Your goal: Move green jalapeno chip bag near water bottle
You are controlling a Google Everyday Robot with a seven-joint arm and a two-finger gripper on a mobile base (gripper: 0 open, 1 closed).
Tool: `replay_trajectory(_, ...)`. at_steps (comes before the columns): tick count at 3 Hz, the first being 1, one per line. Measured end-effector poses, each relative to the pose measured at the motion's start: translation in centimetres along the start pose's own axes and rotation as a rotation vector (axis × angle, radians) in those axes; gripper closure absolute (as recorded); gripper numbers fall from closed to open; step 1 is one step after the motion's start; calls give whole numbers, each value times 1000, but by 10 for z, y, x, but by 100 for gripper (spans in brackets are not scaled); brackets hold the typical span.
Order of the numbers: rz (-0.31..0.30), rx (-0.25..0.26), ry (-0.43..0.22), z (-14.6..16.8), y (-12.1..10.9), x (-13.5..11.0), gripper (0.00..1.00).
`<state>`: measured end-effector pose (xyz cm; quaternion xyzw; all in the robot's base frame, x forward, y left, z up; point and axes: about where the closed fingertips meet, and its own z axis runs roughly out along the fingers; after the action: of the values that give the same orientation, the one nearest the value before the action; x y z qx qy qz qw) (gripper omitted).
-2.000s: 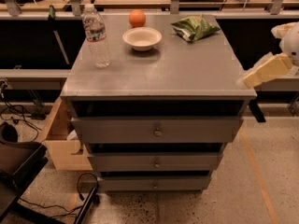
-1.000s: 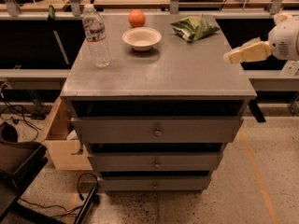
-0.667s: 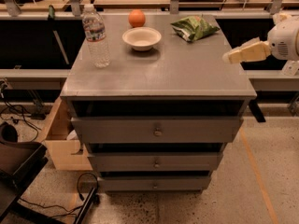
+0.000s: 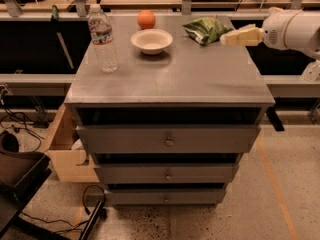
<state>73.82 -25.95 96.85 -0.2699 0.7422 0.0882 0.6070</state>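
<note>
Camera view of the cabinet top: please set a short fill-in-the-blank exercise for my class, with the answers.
The water bottle stands ____ on the cabinet top.
The white bowl lies ____ the water bottle and the green jalapeno chip bag.
As the camera sees it, the tool is at the chip bag's ____ edge.
Missing words: upright; between; right.

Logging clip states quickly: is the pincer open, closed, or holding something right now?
Pincer: open. It is at the right rear of the cabinet top, just right of the green jalapeno chip bag.
</note>
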Motion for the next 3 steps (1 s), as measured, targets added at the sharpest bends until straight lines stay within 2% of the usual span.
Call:
replay_trajectory(1,49,-19,-34,57,-19,-4,0)
replay_trajectory(2,85,-10,-49,103,-39,-10,0)
replay_trajectory(3,115,14,-65,135,-51,-16,0)
